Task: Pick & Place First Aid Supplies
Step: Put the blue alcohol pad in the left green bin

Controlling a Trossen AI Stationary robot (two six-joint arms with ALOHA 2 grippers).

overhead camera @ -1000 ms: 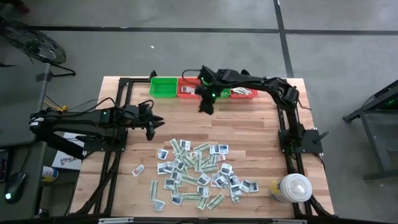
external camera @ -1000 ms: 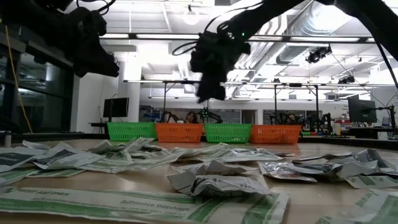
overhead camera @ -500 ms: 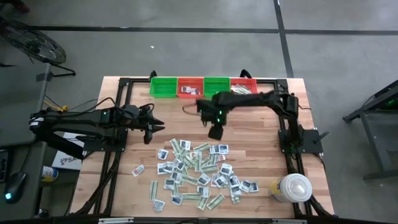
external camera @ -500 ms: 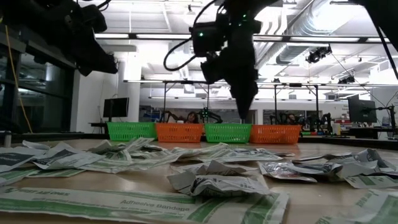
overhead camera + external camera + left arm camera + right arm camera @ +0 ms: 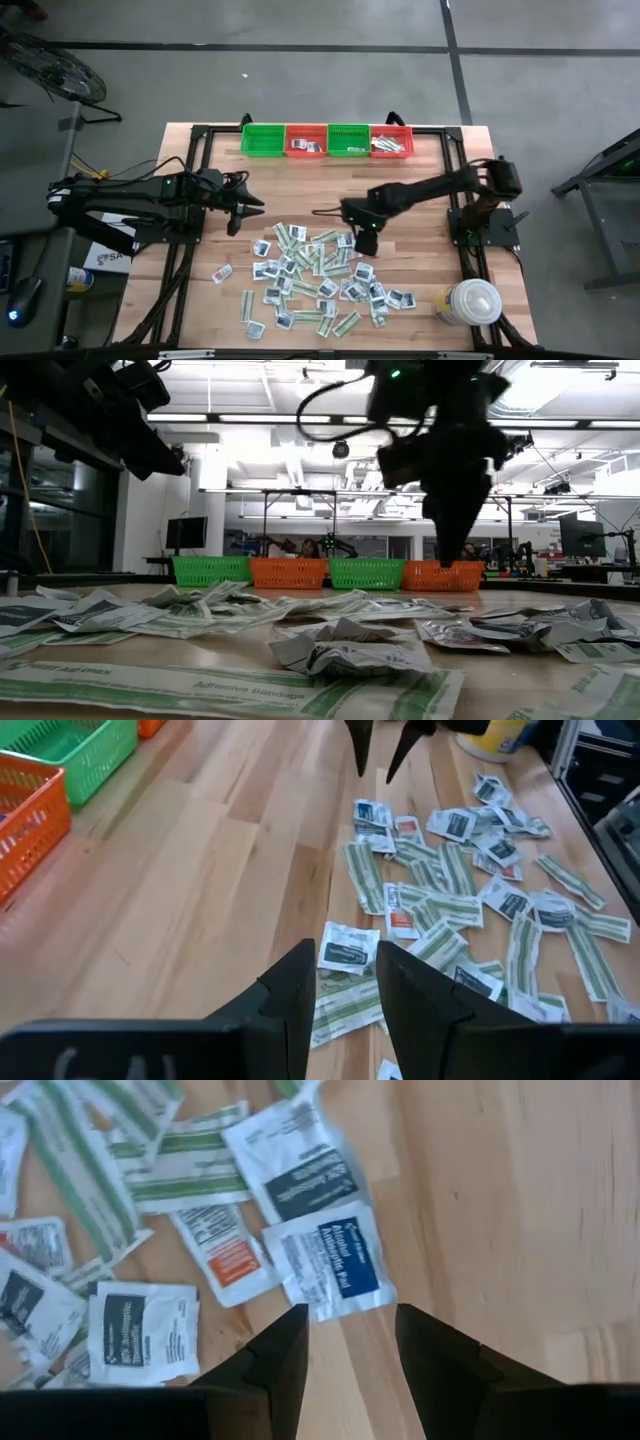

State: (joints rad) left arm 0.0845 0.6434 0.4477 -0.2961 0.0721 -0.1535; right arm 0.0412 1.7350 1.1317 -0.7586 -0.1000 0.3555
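My right hand (image 5: 347, 1342), fingers apart and empty, hovers over the far edge of the first aid supplies (image 5: 318, 275) heaped mid-table, where a blue-labelled packet (image 5: 333, 1260), light, limp and probably slippery, looks best pinched by its edge.

The right gripper (image 5: 366, 240) has travelled from above the row of baskets (image 5: 326, 141) at the table's far edge down to the far rim of the packet pile (image 5: 318, 275), where it hangs with fingers apart over a blue-labelled packet (image 5: 333, 1260). It carries nothing.
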